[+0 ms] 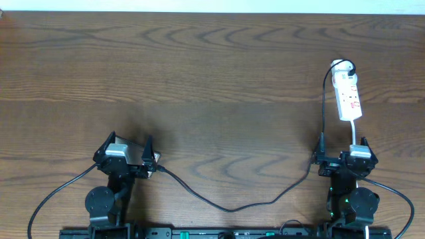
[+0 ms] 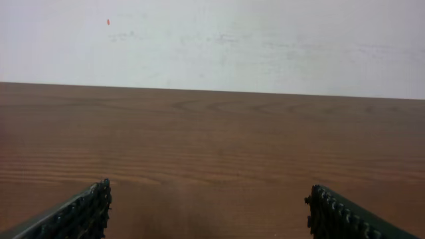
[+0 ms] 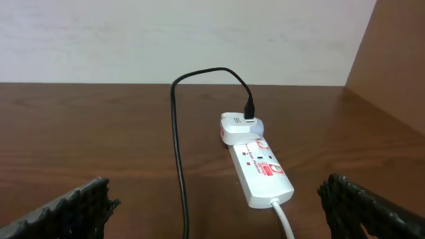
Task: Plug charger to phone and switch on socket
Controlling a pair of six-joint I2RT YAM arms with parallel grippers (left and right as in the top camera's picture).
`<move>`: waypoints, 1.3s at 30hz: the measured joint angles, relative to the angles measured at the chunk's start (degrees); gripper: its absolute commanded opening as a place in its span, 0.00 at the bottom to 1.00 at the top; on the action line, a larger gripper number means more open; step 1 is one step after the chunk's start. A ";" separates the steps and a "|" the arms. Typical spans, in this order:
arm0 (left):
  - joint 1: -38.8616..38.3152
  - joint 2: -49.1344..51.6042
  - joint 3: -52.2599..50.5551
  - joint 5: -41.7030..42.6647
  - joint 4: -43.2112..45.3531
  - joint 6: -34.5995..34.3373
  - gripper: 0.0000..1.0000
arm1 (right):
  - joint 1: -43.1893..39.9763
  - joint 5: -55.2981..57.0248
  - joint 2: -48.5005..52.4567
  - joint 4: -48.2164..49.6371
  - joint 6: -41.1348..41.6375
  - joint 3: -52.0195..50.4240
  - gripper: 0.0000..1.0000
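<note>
We are seeing only the tips of the left hand's [image 2: 207, 199] fingers [image 2: 80, 212]; the picture's lower edge is cutting off the rest. The same edge is cropping the right hand's [image 3: 214, 192] fingers [image 3: 362, 202]. Between those fingers, the charger [image 3: 176, 153] cable and the socket's [image 3: 262, 169] white cord [image 3: 285, 222] are both running out of the bottom of the picture. From overhead, the cord is disappearing under the right hand. The charger's tip beside the left hand is showing too small for us to make out. We are failing to read the socket's red marks.
</note>
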 measured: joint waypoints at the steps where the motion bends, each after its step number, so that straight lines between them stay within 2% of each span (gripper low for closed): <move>1: 0.00 0.00 0.00 0.00 0.00 0.00 0.93 | 0.00 -0.07 0.00 0.00 -0.15 0.00 0.99; 25: 0.00 0.00 0.00 0.00 0.00 0.00 0.93 | -0.09 -1.62 0.00 0.02 -3.61 0.00 0.99; 35: 0.00 0.00 0.00 0.00 0.00 0.00 0.93 | -5.81 -1.55 0.00 0.02 -3.61 0.00 0.99; 39: 0.00 0.00 0.00 0.00 -0.02 -0.02 0.93 | -5.62 -1.55 0.00 0.02 -3.61 0.00 0.99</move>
